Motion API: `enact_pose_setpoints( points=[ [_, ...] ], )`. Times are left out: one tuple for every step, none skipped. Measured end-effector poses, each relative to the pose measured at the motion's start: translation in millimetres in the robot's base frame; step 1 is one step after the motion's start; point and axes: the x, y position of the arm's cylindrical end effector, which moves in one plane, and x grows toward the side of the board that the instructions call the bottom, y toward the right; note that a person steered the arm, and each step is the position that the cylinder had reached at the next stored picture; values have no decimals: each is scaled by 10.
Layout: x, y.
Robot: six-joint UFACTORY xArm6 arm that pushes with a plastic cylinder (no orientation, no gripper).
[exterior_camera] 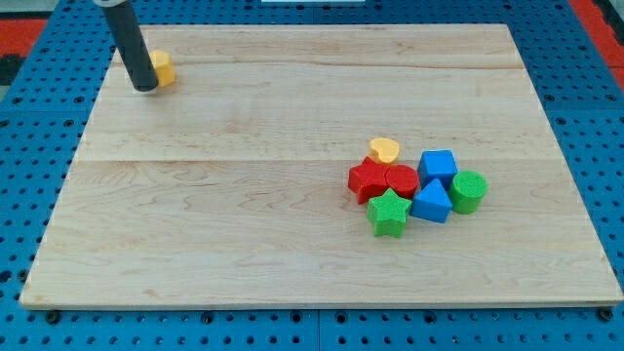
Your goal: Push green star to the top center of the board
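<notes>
Pale wooden board (292, 107) on blue pegboard holds our work. Our bare rod grasps nothing; my tip (145, 89) rests at the view's top left, touching a yellow block (163, 67). Green star (388, 213) lies just below the red blocks, at the cluster's lower edge.

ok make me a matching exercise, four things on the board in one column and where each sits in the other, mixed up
Things:
1. green star
2. green cylinder
3. yellow heart
4. my tip

Places:
A. the cluster's right end
B. top left corner of the board, beside a lone yellow block
C. the cluster's bottom, below the red blocks
D. the cluster's top

Pairs: 1-C, 2-A, 3-D, 4-B
</notes>
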Motion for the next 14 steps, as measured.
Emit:
enact_pose_setpoints(
  points=[
    [-1,288],
    [-350,254],
    [-568,255],
    [-180,682],
    [584,1207],
    [1498,1611],
    [1722,1749],
    [1722,1749],
    [1702,1733],
    [1998,1900],
    [2406,2838],
    [2643,3616],
    [2564,4031],
    [2345,3968]
  ],
)
